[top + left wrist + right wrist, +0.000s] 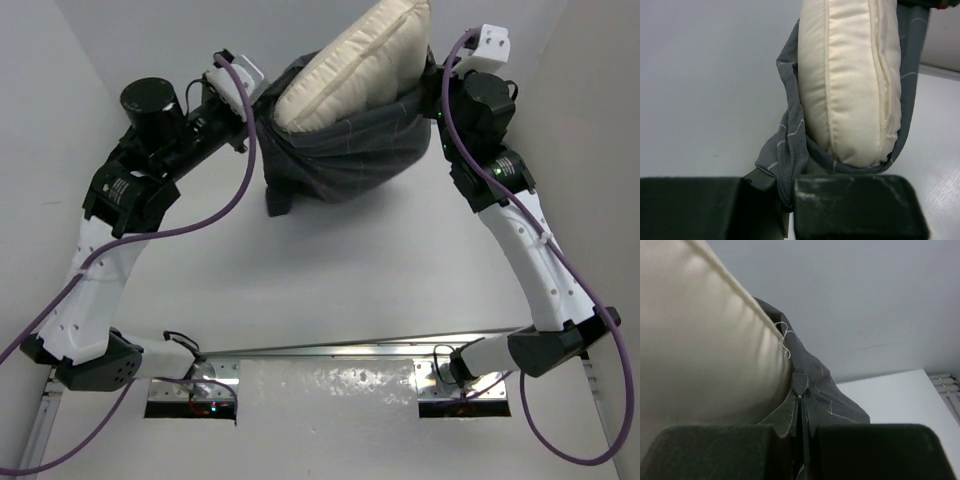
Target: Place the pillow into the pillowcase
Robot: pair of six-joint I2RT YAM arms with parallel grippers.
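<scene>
Charcoal windowpane-check cloth of the pillowcase (340,150) hangs slung between my two arms in the overhead view, with the cream pillow (360,60) sunk partway in and its upper half jutting from the mouth. My wrist views show the grips. My left gripper (785,210) is clamped on a bunched fold of the rim beneath the pillow's seamed edge, and my right gripper (801,440) is pinched tight on the opposite rim.
</scene>
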